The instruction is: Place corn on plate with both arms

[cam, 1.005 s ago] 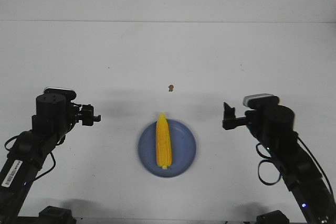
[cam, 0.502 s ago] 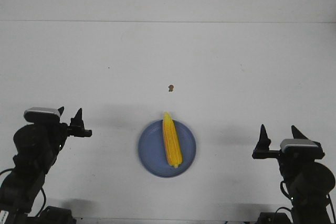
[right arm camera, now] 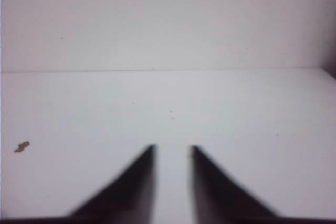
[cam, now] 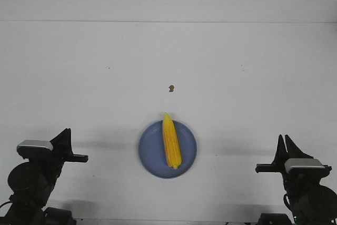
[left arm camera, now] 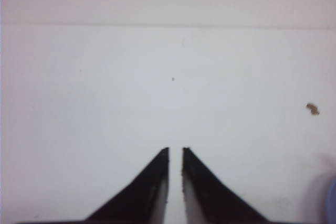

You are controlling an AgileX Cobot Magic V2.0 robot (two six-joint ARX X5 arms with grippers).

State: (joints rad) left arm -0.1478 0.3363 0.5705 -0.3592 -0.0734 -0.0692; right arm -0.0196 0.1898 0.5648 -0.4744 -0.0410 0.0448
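**Item count: one of most things, two of the robot parts**

Corn [cam: 171,140]: 1, a yellow cob. Plate [cam: 151,157]: 1, blue, round. Worktop [cam: 105,67]: 1, white. Brown speck [cam: 170,88] on the worktop: 1, also seen in both wrist views [left arm camera: 312,109] [right arm camera: 21,147].

Arms: 2, black. Grippers: 2, the left gripper [cam: 66,138] and the right gripper [cam: 284,147]. Fingers: 2 per gripper, 4 total; left wrist view shows a pair [left arm camera: 152,187], right wrist view shows a pair [right arm camera: 131,187]. Grey-white camera blocks: 2, one on the left arm [cam: 33,146], one on the right arm [cam: 304,165].
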